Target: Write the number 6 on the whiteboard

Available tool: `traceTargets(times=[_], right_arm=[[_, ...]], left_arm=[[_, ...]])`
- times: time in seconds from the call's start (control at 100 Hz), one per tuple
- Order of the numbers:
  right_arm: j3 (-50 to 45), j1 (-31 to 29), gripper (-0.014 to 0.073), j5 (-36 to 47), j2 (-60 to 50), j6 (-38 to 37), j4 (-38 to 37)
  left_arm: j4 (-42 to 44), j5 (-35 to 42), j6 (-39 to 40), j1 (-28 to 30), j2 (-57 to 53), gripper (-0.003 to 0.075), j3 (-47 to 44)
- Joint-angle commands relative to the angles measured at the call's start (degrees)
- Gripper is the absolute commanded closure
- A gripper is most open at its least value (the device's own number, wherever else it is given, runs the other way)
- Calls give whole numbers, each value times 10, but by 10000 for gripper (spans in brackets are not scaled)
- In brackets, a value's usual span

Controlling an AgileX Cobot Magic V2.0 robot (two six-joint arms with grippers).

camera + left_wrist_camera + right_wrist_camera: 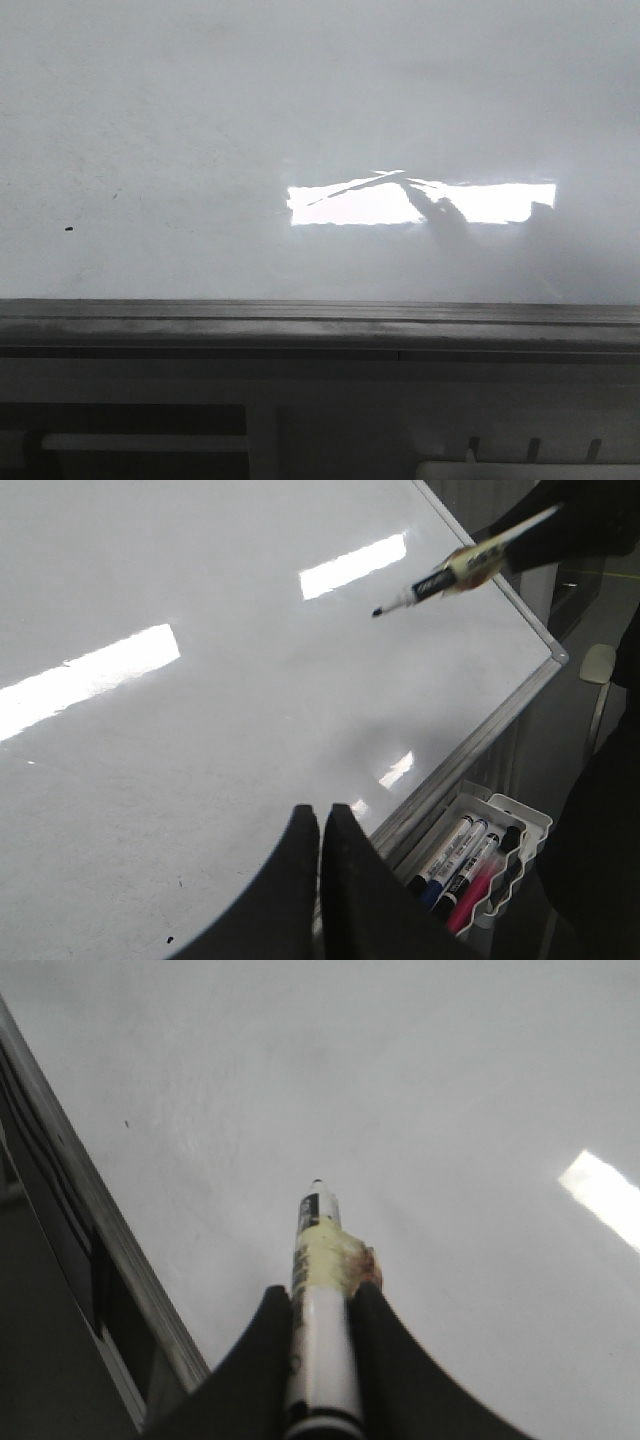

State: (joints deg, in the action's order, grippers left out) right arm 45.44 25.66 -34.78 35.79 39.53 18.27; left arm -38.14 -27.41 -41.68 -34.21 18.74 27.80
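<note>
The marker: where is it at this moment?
The marker sits in the right pincer, its tip over the bare whiteboard near the rail. In the left wrist view it points inward from the board's corner, above a tray of spare pens.

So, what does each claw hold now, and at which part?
The right claw grips a marker on its barrel, just behind the taped band. The left claw is shut and holds nothing.

Both grippers are plain matte black. The left gripper point(322, 825) shows two broad, smooth fingers point(297, 880) that curve and taper towards blunt tips, no screws or markings visible. The right gripper point(322, 1305) has the same flared black fingers point(385, 1360), wide at the base, glossless and unmarked.
</note>
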Motion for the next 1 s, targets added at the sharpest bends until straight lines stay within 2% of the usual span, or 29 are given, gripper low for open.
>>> traceTargets(times=[0.0, 0.1, 0.16, 0.39, 0.52, 0.62, 0.81, 0.99], right_arm=[[44, -5, 634, 0, -21, -94, -5], [56, -5, 634, -22, -22, -257, -34], [56, -5, 635, -16, -21, -309, -42], [57, -5, 638, 63, -21, -308, -36], [56, -4, 638, 24, -13, -260, -36], [43, -4, 638, -7, 3, -257, -36], [-1, -4, 638, 24, 29, -257, 3], [-14, -4, 638, 62, 61, -257, 7]], left_arm=[[-19, 34, 6, 1, 4, 739, 15], [-19, 34, 6, 1, 4, 739, 15], [-19, 34, 6, 1, 4, 739, 15], [-19, 34, 6, 1, 5, 739, 15], [-19, 34, 6, 1, 5, 739, 15], [-19, 34, 6, 1, 5, 739, 15], [-19, 34, 6, 1, 5, 739, 15], [-19, 34, 6, 1, 5, 739, 15]])
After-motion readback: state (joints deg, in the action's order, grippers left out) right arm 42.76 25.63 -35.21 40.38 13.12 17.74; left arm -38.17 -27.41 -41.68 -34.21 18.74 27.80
